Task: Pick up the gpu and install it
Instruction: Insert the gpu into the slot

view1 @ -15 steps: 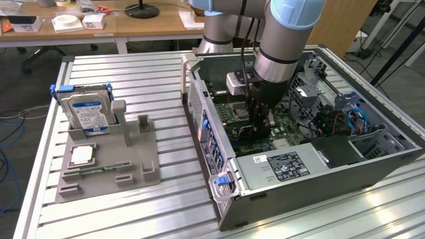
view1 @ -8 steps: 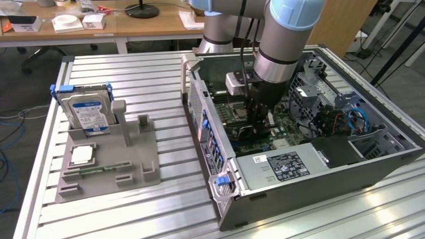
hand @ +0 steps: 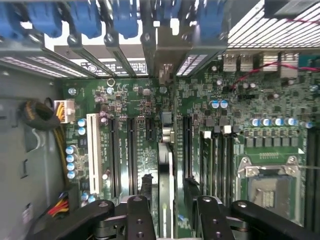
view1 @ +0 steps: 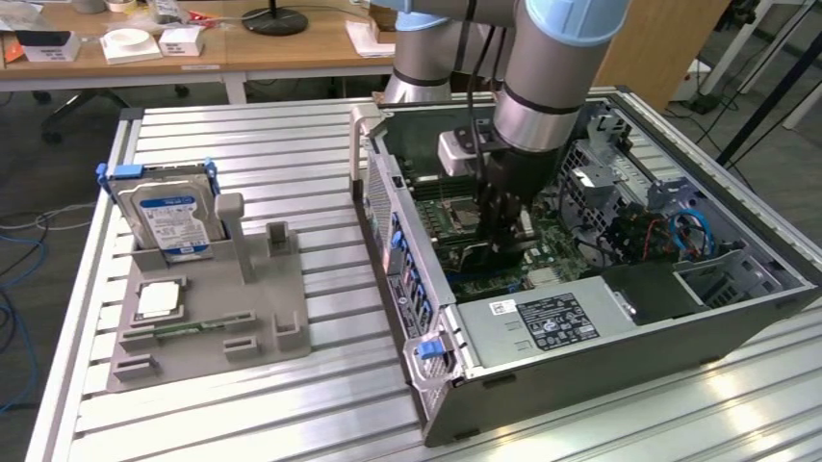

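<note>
**Gripper is open around the gpu on the motherboard inside the case**

In the exterior view, the arm [view1: 546, 87] reaches down into the open computer case [view1: 617, 356], which lies on the slatted aluminium table [view1: 257, 423]. The gripper [view1: 503, 236] is deep between the case walls, just above the motherboard [view1: 449, 217]. From here the dark gripper body hides its fingers and the gpu between them. At the near side of the case sits the power supply [view1: 552, 322] with its label, and blue cables [view1: 694, 231] lie toward the exterior view's right. Well apart, at the exterior view's left, a grey fixture tray [view1: 206, 318] carries an upright hard drive [view1: 173, 221] with a blue label, a processor [view1: 157, 300] lying flat and a narrow memory stick [view1: 187, 330].

The wrist view shows what the other hides. The two black fingers [hand: 140, 215] are open on either side of the gpu [hand: 166, 170], seen edge-on as a thin card between them, standing on its edge on the motherboard [hand: 135, 130]. It is in line with the long black expansion slots; whether it touches a slot, I cannot tell. Beside these is one white slot [hand: 92, 152]. The blue slot latches [hand: 122, 17] of the case's rear wall are beyond the card, and the processor socket [hand: 267, 185] is to one side.
</note>
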You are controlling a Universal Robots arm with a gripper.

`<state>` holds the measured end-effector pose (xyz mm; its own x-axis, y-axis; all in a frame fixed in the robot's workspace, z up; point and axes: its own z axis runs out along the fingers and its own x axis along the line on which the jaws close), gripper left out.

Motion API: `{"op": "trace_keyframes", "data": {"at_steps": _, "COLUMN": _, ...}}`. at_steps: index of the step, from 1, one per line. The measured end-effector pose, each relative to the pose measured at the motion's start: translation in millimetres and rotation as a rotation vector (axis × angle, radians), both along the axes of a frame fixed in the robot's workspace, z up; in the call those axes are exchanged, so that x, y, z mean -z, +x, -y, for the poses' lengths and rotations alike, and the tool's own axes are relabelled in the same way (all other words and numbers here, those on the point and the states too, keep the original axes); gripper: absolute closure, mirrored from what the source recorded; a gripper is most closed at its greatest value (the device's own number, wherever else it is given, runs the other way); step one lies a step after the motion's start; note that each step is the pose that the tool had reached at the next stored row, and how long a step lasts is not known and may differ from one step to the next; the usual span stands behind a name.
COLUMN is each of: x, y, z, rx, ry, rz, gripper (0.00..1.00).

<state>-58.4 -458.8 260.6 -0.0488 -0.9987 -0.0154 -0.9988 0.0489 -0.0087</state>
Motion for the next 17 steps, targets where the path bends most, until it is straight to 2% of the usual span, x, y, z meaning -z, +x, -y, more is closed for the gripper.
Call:
{"op": "trace_keyframes", "data": {"at_steps": 2, "x": -6.6, "y": 0.0, "z": 0.0, "rx": 0.001, "ry": -0.0002, "rz": -0.0001, "gripper": 0.61}}
{"op": "trace_keyframes", "data": {"at_steps": 7, "x": -7.4, "y": 0.0, "z": 0.0, "rx": 0.001, "ry": 0.0, "rz": 0.0001, "gripper": 0.62}}
{"op": "trace_keyframes", "data": {"at_steps": 10, "x": -7.5, "y": 0.0, "z": 0.0, "rx": 0.001, "ry": -0.0001, "rz": 0.0, "gripper": 0.8}}
{"op": "trace_keyframes", "data": {"at_steps": 11, "x": -7.5, "y": 0.0, "z": 0.0, "rx": 0.001, "ry": -0.0001, "rz": 0.0, "gripper": 0.8}}
{"op": "trace_keyframes", "data": {"at_steps": 13, "x": -7.5, "y": 0.0, "z": 0.0, "rx": 0.001, "ry": -0.0001, "rz": 0.0, "gripper": 0.89}}
{"op": "trace_keyframes", "data": {"at_steps": 17, "x": -7.5, "y": 0.0, "z": 0.0, "rx": 0.001, "ry": -0.0001, "rz": 0.0, "gripper": 0.89}}
